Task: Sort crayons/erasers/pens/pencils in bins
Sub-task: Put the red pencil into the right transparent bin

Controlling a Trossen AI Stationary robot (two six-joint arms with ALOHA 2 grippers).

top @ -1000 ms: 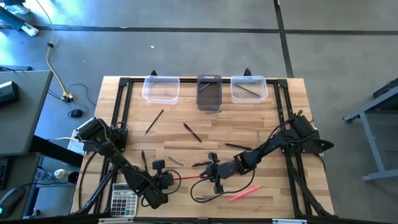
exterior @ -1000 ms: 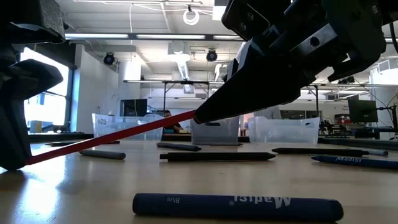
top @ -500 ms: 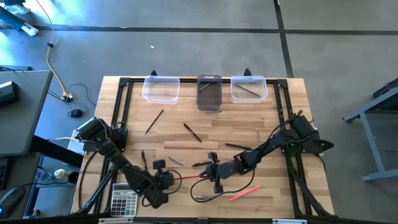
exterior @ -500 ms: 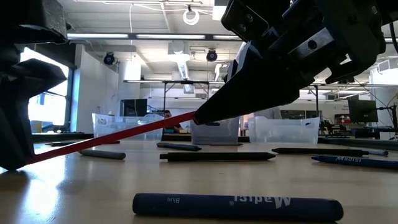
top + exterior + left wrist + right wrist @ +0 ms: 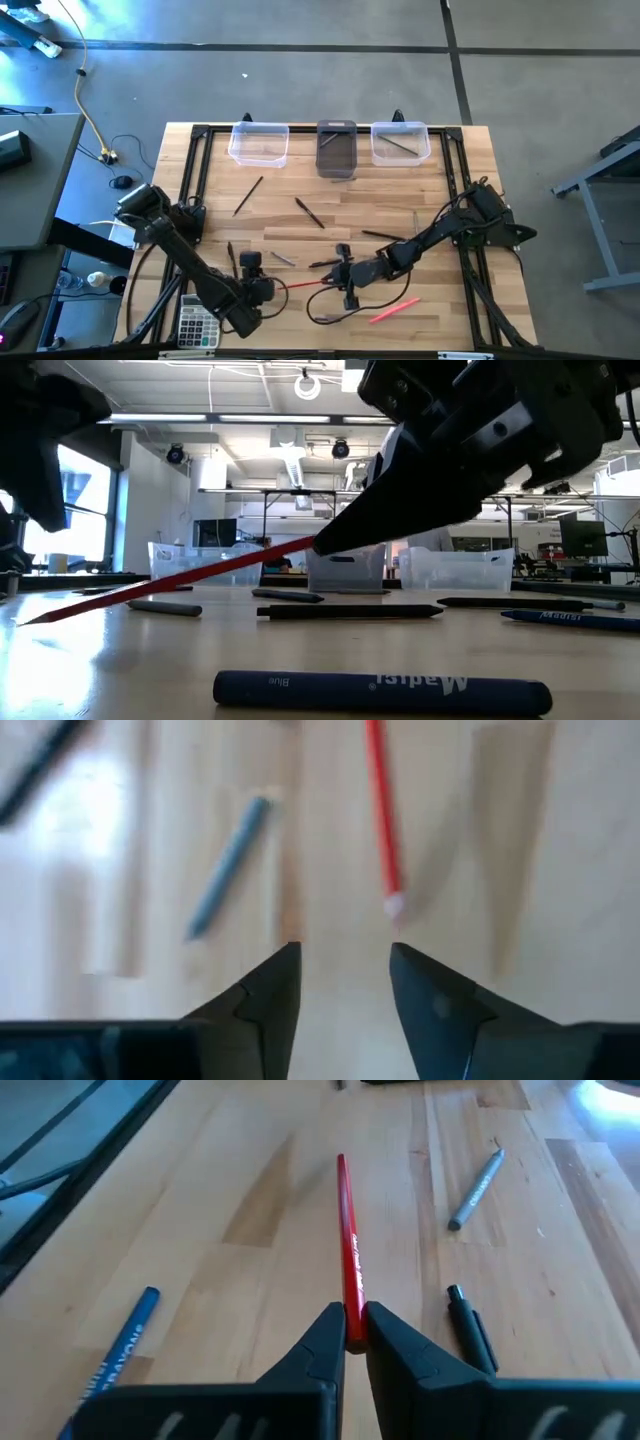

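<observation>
Now right gripper [image 5: 352,1342] pinching red pencil [image 5: 348,1250], left gripper [image 5: 345,982] parted

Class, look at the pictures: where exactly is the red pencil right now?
In the high view the red pencil lies near the table's front centre, one end clamped in the right end effector, the other just off the open left end effector.

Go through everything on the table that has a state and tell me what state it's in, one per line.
Left gripper: open, holding nothing, just off the red pencil's end.
Right gripper: shut on the red pencil.
Red pencil: held at one end, slanting down to the table.
Left clear bin: upright, contents unclear.
Dark bin: upright, contents unclear.
Right clear bin: upright, one dark stick inside.
</observation>
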